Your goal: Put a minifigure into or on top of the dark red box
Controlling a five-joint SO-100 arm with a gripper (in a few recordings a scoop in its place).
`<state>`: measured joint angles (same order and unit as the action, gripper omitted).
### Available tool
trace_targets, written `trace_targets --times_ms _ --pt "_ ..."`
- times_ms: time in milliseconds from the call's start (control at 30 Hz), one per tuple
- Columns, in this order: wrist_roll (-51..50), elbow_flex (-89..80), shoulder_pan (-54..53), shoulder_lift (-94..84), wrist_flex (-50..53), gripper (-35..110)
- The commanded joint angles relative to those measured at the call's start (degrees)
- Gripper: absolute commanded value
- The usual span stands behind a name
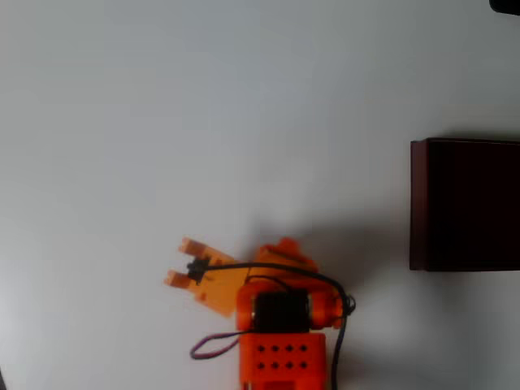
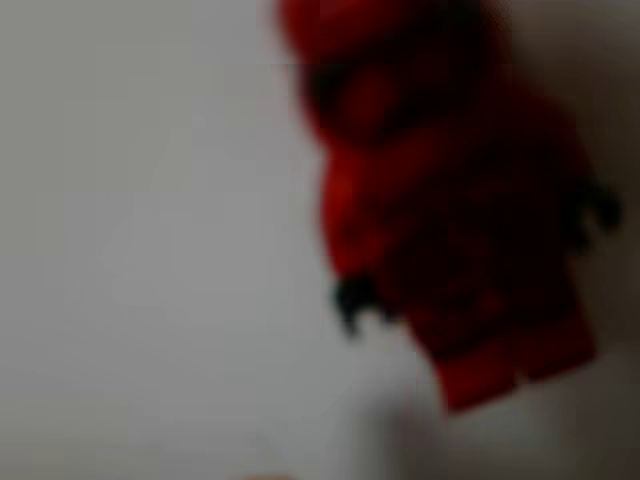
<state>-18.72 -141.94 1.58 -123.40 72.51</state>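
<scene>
While the hand point(image 1: 179, 262) gapes, the blurred minifigure point(image 2: 450, 210) seemingly lies just below.

— Surface: a plain white table point(image 1: 203, 106), matte, evenly lit in the overhead view.

— What is carried on it?

— The box point(image 1: 465, 205) is set at the right edge of that view, cut off by the frame; maroon walls, near-black interior. The arm's orange base point(image 1: 283, 357) is seated at the bottom edge, well apart from the box.

— And the wrist view?

— The minifigure point(image 2: 450, 210) is seen blurred and red against the white top; contact with the table cannot be told.
</scene>
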Motion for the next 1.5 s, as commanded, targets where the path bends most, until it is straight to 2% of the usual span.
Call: trace_targets --times_ms 0,567,967,1467 --pt "-1.14 -0.88 2.11 -2.29 0.26 31" --pt "-2.2 -5.27 4.92 -2.46 -4.75 31" --pt "-8.44 -4.66 11.6 -8.09 0.88 31" --pt "-14.15 -3.08 20.57 -3.25 -1.67 31"
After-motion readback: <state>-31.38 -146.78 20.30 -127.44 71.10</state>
